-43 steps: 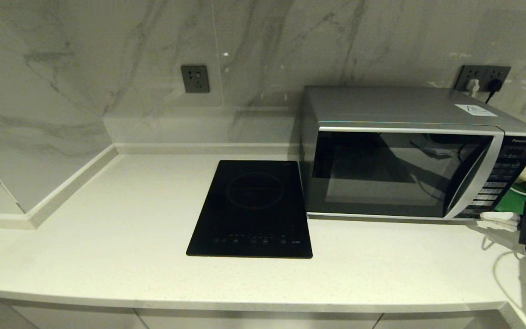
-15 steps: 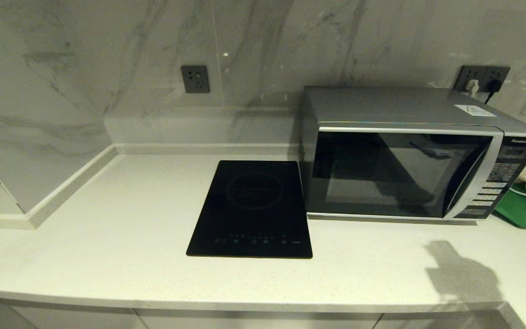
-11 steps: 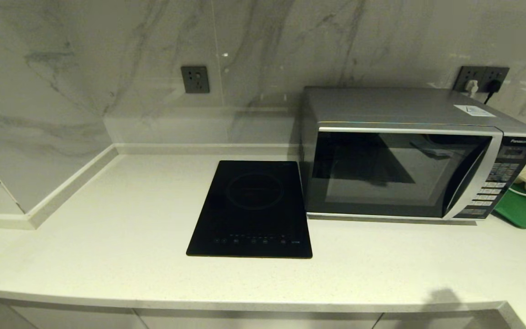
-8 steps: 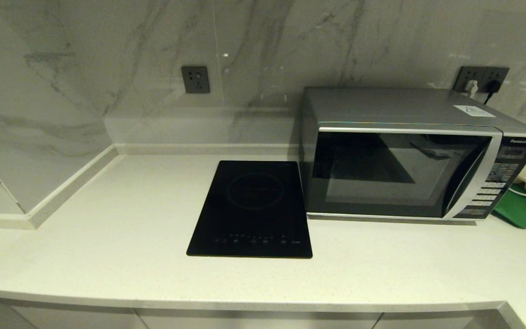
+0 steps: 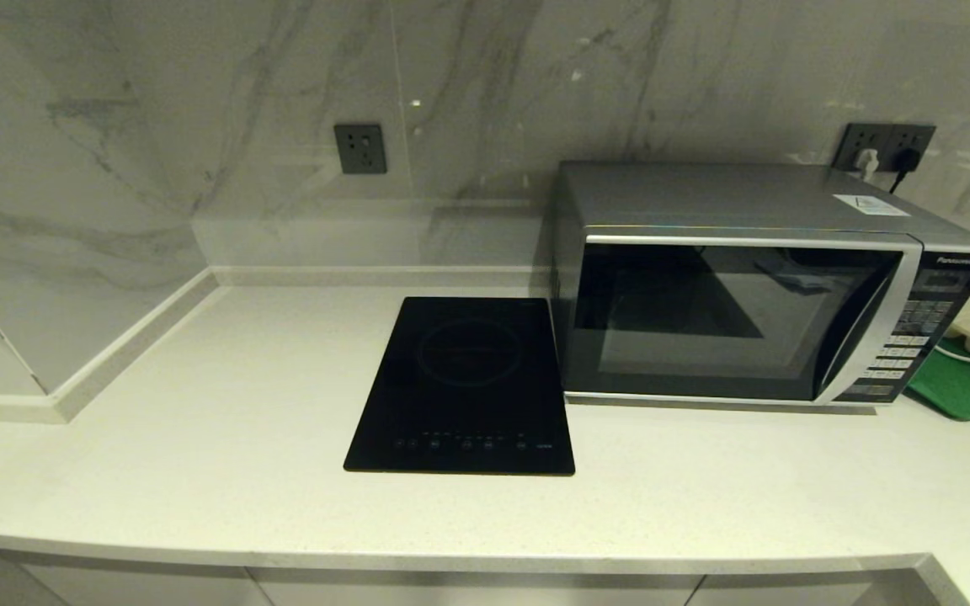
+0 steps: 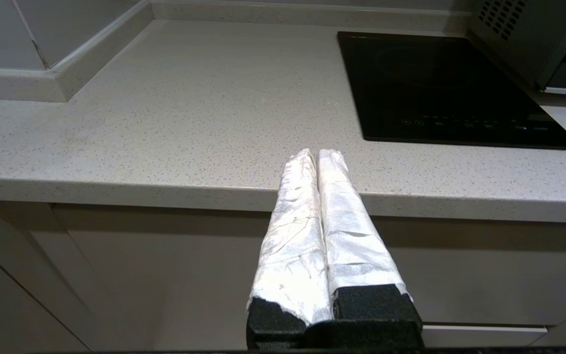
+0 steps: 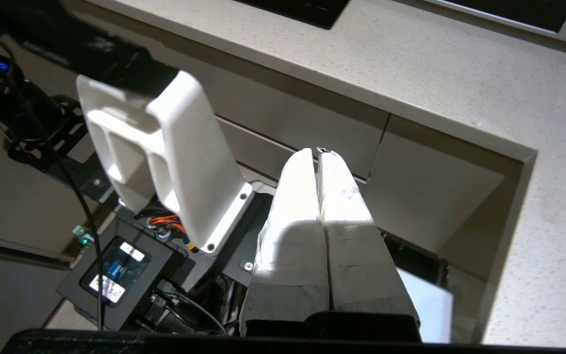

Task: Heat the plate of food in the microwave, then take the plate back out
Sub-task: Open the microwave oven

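Silver-grey microwave stands on the right part of the pale speckled countertop, door closed, dark glass toward the robot, keypad panel at its right end. Its plug sits in the wall socket behind, so it is prob. powered and ready. Just beside it on the left lies a flat black induction hob, nearly touching the microwave's side. At the far right, behind the microwave's corner, a green tray lies w/ a cream-coloured thing on it; what that thing is I cannot tell. The plate of food is not visible in any view; it may be inside behind the dark glass, but the reflection hides this, so I cannot say where it is. Neither arm appears in the head view. The left gripper hangs in front of the counter edge, above the worktop level; its white-wrapped fingers are pressed together w/ nothing between, like a parked arm. The right gripper is raised higher, beside the cabinet front and over the robot's own base w/ cables and a white bracket; its fingers also meet and hold nothing. Judging from this, both arms are clear of the counter, and the plate's state stays unknown.
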`<state>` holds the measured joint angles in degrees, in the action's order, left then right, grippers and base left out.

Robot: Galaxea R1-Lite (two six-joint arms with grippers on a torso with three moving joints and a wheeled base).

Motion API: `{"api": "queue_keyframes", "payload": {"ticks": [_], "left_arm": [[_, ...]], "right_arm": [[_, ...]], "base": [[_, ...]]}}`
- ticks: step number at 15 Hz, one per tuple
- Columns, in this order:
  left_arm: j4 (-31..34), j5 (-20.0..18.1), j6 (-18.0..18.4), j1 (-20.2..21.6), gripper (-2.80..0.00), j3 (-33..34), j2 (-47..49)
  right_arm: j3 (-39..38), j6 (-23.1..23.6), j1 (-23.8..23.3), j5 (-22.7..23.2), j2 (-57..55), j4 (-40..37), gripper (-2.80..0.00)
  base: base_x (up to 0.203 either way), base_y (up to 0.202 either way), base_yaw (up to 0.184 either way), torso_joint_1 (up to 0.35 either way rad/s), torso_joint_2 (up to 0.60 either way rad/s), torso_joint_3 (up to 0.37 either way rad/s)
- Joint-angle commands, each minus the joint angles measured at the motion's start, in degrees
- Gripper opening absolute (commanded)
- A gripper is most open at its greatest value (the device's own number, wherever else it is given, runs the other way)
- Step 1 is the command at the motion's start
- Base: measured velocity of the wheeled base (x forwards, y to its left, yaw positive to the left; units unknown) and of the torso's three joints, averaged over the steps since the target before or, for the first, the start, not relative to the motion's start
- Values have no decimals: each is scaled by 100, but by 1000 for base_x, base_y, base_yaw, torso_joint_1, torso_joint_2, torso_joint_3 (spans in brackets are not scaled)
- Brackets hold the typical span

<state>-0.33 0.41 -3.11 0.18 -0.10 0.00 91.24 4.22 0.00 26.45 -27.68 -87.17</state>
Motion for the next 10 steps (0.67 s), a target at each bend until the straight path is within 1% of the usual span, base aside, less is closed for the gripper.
{"api": "queue_keyframes", "payload": {"ticks": [1,3,5,6,8,10], "left_arm": [[-2,2,-6,-1,-280,1,0],[-2,2,-6,-1,-280,1,0],[-2,2,-6,-1,-280,1,0],[-2,2,-6,-1,-280,1,0],[-2,2,-6,-1,-280,1,0],[-2,2,-6,-1,-280,1,0]], "right_arm": [[-348,-150,83,-76,953,-47,-280],[-860,-190,79,-375,1516,-48,-280],[-1660,-307,50,-782,1838,-32,-280],[-2124,-426,45,-1026,1946,244,-280],[-3257,-604,39,-1689,2188,1489,-280],[-4320,-673,37,-2139,2512,2530,-280]], "base": [[0,0,0,0,0,0],[0,0,0,0,0,0],[0,0,0,0,0,0],[0,0,0,0,0,0],[0,0,0,0,0,0],[0,0,0,0,0,0]]}}
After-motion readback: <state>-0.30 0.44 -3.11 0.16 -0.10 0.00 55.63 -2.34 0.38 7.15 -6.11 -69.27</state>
